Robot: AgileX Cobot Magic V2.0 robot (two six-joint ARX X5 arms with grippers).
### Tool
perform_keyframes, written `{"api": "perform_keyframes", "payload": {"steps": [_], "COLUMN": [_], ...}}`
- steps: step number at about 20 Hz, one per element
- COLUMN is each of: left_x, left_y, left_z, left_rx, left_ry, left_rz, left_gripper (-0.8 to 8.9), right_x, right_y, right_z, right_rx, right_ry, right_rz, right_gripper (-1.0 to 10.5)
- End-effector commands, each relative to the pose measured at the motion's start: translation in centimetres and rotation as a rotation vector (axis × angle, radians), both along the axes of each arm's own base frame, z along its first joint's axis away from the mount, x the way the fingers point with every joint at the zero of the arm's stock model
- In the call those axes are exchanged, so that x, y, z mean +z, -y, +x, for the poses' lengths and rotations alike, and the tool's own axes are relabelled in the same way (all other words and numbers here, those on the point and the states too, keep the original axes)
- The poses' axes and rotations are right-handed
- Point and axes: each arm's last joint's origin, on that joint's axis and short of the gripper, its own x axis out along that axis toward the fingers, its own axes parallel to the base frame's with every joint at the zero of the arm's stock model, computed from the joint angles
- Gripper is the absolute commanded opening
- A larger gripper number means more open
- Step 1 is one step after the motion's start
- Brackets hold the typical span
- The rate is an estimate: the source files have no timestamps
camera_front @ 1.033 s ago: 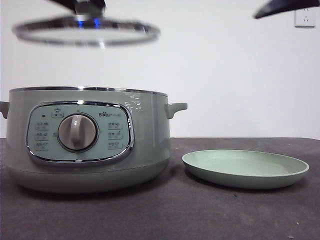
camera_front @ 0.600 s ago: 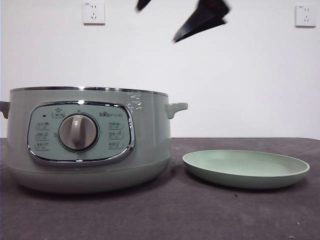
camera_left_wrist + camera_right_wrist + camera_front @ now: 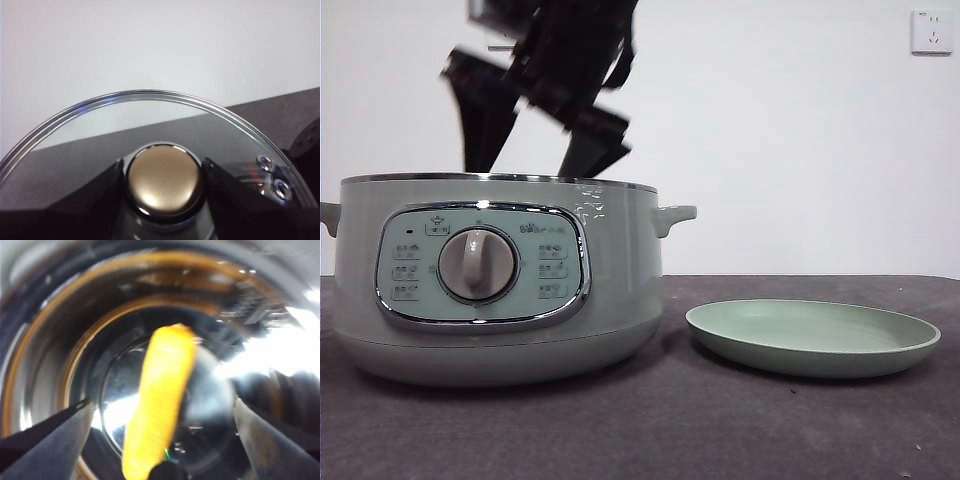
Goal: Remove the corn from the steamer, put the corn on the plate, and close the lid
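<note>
Step in hand: reaching for the corn (image 3: 159, 405); right hand (image 3: 535, 150) dark and blurred at upper left of front view, dipping into the open steamer (image 3: 500, 280); jaws spread wide, holding nothing; corn between them on the steamer floor, not yet touched.
Next move, judged: go lower, centre on the cob, close across its width, lift clear of rim, carry to plate (image 3: 812, 338) at lower right on the table (image 3: 650, 430).
Left hand (image 3: 162, 180) closed on the lid (image 3: 100, 120) by its knob, held in the air.
Front view hides corn and lid entirely; right wrist view alone shows the cob; left wrist view alone shows the lid.
</note>
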Motion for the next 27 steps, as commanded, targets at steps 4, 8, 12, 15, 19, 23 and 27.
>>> {"api": "perform_keyframes", "payload": {"steps": [4,8,12,15,19,23,27], "left_x": [0.7,0.7,0.5,0.5,0.4,-0.2,-1.3], "left_y": [-0.2,-0.2,-0.2,-0.2,0.0,1.2,2.8], "left_z": [-0.5,-0.5,-0.5,-0.5,0.1,2.6,5.5], "left_rx": [0.0,0.0,0.0,0.001,-0.001,-0.033,-0.174], "left_ry": [0.058,0.057,0.038,0.037,0.022,-0.043,-0.136], "left_rz": [-0.012,-0.012,-0.004,-0.003,0.003,0.022,0.017], "left_gripper": [-0.09,-0.09,-0.09,-0.08,-0.09,-0.09,-0.08], "right_x": [-4.2,-6.3,-6.5,-5.1,1.9,8.8,11.0], "right_y": [-1.8,-2.3,-2.7,-2.4,1.1,7.9,14.4], "right_z": [0.6,1.1,1.2,1.1,-0.2,-1.9,-1.4], "right_rx": [0.028,0.02,0.024,-0.013,-0.064,-0.156,-0.369], "right_ry": [-0.035,-0.054,-0.037,0.015,0.064,0.068,-0.017], "right_rz": [-0.057,-0.073,-0.059,-0.062,-0.022,-0.016,-0.046], "right_gripper": [4.7,3.7,-0.2,-0.2,-0.2,-0.1,-0.1]}}
